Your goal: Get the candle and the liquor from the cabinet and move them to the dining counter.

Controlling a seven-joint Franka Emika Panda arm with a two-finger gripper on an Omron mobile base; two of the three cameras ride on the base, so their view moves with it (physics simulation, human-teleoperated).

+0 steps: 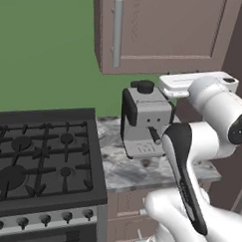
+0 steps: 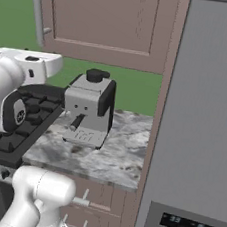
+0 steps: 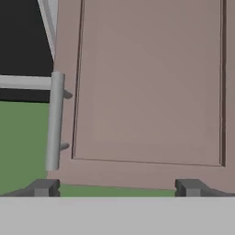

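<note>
Tool spread wide, holding nothing, facing the shut cabinet.
Hand view: tool (image 3: 117, 188) fingertips (image 3: 43, 187) stand far apart below the cabinet (image 3: 147, 92) door, nothing between them. Door is closed; its vertical silver bar handle (image 3: 54, 121) sits at the door's left edge, up and left of the tool. Base views: cabinet (image 1: 166, 33) hangs above the marbled surface (image 1: 126, 168) with the coffee machine (image 1: 145, 119); stove (image 1: 41, 159) to its left. Candle and liquor hidden, can't tell where.
</note>
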